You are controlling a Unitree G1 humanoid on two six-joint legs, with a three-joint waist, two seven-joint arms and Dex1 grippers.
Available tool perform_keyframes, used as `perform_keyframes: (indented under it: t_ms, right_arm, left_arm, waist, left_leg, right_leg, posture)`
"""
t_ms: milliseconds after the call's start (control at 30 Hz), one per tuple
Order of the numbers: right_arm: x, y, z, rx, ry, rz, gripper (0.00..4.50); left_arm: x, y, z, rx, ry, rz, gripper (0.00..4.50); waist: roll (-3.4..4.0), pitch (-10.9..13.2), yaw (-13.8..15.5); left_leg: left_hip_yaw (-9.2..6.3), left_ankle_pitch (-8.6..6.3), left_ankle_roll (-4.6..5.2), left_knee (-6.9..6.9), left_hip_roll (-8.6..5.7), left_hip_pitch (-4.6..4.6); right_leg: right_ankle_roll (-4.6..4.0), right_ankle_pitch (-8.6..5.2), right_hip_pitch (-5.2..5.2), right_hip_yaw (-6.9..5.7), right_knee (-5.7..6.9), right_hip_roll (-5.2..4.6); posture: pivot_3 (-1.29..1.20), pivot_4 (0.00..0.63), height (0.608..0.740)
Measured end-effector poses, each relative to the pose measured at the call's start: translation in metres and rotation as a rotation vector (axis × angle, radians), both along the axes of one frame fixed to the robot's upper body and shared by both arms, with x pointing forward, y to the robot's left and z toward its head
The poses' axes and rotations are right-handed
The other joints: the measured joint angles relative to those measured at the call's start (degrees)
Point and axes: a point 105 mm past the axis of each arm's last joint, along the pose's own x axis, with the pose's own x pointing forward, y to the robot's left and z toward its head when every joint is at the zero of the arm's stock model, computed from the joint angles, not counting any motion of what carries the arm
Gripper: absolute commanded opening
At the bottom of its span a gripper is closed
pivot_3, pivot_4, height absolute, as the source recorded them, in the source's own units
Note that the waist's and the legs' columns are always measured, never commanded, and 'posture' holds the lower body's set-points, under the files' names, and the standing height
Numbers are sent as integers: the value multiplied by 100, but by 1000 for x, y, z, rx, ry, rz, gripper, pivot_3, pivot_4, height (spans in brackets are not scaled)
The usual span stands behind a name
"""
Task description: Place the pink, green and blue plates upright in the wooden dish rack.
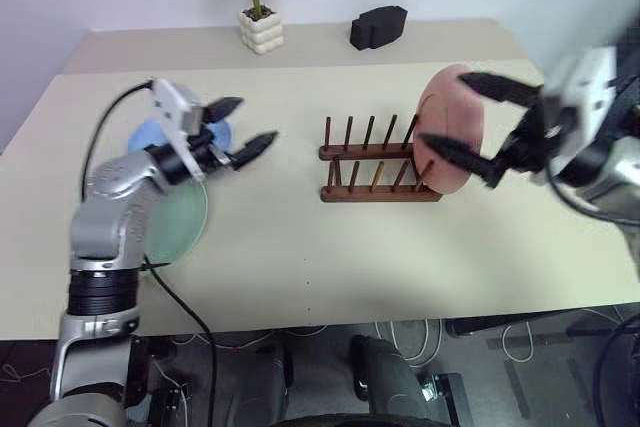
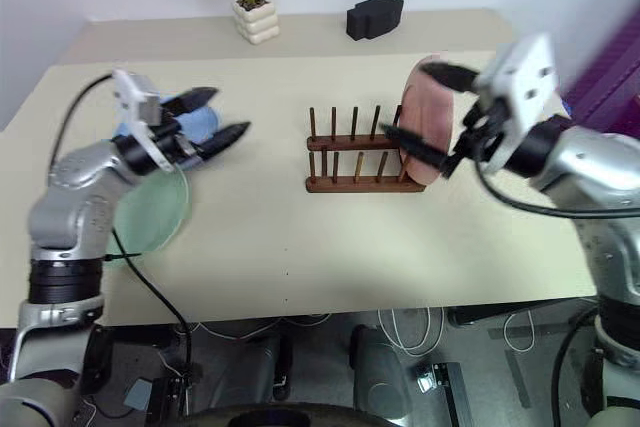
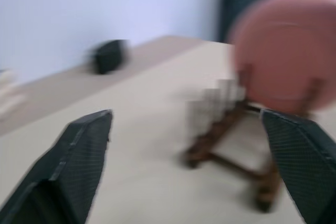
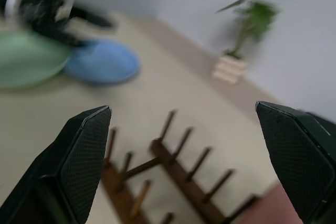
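The right gripper point(image 1: 478, 129) sits at the right of the head views with its two black fingers spread wide. They bracket the edge of the pink plate point(image 1: 450, 127) in the picture, one above and one below, but the jaws close on nothing and whether either finger touches the plate cannot be told. In its own wrist view the fingers point(image 4: 73, 166) stand far apart with table, rack and a bit of the pink plate between them.

The pink plate stands upright at the right end of the wooden dish rack point(image 1: 378, 162), leaning among the last pegs. The rack lies at the centre of the beige table point(image 1: 300, 267), and its other peg slots are bare.

Further out, at the left of the frame, the left gripper point(image 1: 243, 125) hovers above the table with its fingers also well apart and nothing between them. Beneath and behind that arm lie the two other plates, flat on the table: the green plate point(image 1: 180, 222) nearer the front edge and the blue plate point(image 4: 102, 62) just behind it, the two overlapping or touching at their edges. Both are well apart from the rack.

At the top of the frame a potted plant point(image 1: 258, 7) and a black blocky object point(image 1: 378, 27) rest on the far side of the table.

By this showing one plate of three is in place. The green and blue plates are yet to be lifted, carried to the rack and set on edge between free pegs.
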Motion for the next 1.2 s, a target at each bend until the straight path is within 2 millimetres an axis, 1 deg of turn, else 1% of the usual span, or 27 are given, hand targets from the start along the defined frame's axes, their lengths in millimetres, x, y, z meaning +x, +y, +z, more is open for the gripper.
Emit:
perform_keyframes:
  t_ms: [33,67,133,200,233,300,367,433,533,667,767,933,1033,1200]
  right_arm:
    - [0,8,-8,-12,17,22,4500]
    - [-1,12,-12,-19,27,36,4500]
    - [-1,27,-27,-39,52,79,4500]
    - [-3,39,-42,-54,81,114,4500]
    - [-3,41,-48,-61,96,120,4500]
    - [-3,43,-51,-66,96,128,4500]
    - [-3,46,-50,-66,83,139,4500]
    - [-5,49,-52,-70,84,158,4500]
    - [-6,55,-56,-66,96,188,4500]
    - [-5,60,-57,-56,95,204,4500]
    - [-6,62,-57,-53,91,210,4500]
    - [-5,63,-58,-54,85,206,4500]
    - [-5,63,-58,-52,85,205,4500]
    - [-6,62,-61,-54,92,199,4500]
  left_arm:
    - [3,16,1,-9,7,67,4459]
    - [4,25,1,-8,10,103,4459]
    - [2,59,1,10,32,229,4459]
    - [-10,97,-7,21,71,353,4459]
    - [-16,113,-12,19,97,403,4459]
    - [-29,135,-23,14,148,472,4459]
    - [-39,147,-33,4,186,506,4459]
    - [-52,162,-46,1,241,558,4459]
    - [-70,179,-63,2,318,624,4459]
    - [-83,189,-78,-6,386,662,4459]
    - [-88,190,-90,-9,442,667,4459]
    - [-87,182,-104,-29,502,629,4459]
    - [-87,174,-114,-60,534,595,3677]
    - [-90,178,-123,-95,557,602,1080]
  waist:
    - [-6,4,5]
    - [-10,6,9]
    - [-24,11,-3]
    - [-24,11,-53]
    - [-22,13,-48]
    - [-25,15,-22]
    - [-31,13,29]
    - [-32,13,26]
    - [-37,11,2]
    - [-36,11,10]
    - [-37,11,3]
    - [-38,10,4]
    - [-38,10,1]
    - [-38,10,-1]
  left_leg:
    - [-1,0,0,0,0,-1]
    - [-1,0,0,1,-1,-3]
    - [0,0,-1,0,-1,-6]
    - [6,-1,-1,-8,3,-7]
    - [6,-1,-1,-9,2,-9]
    - [9,-1,-1,-8,3,-19]
    - [1,0,-3,-5,6,-28]
    - [5,0,-4,-1,9,-28]
    - [4,0,-5,0,12,-28]
    - [5,0,-5,0,12,-32]
    - [5,0,-5,0,12,-38]
    - [7,0,-6,0,11,-41]
    - [7,0,-5,0,11,-42]
    - [8,0,-5,0,10,-42]
  right_leg:
    - [-2,1,0,0,0,-2]
    - [-4,2,0,-1,-1,-3]
    - [-6,4,-4,-2,-1,-5]
    - [-4,6,-15,3,-2,-12]
    - [-1,4,-19,3,1,-16]
    - [-1,4,-26,-2,1,-16]
    - [-4,3,-26,-11,0,-21]
    - [-8,4,-25,-10,-1,-28]
    - [-10,5,-28,-10,-2,-31]
    - [-12,6,-33,-12,-1,-31]
    - [-13,6,-40,-11,-1,-32]
    - [-14,8,-42,-12,-1,-31]
    - [-14,8,-43,-11,-1,-31]
    - [-15,8,-44,-12,2,-29]
  posture:
    - [0,150,740]
    - [0,150,740]
    - [0,150,740]
    - [0,150,740]
    - [0,150,740]
    - [0,150,740]
    - [0,150,740]
    - [0,150,740]
    - [0,150,740]
    - [0,150,740]
    - [0,150,740]
    - [0,150,740]
    - [0,150,740]
    - [0,150,740]
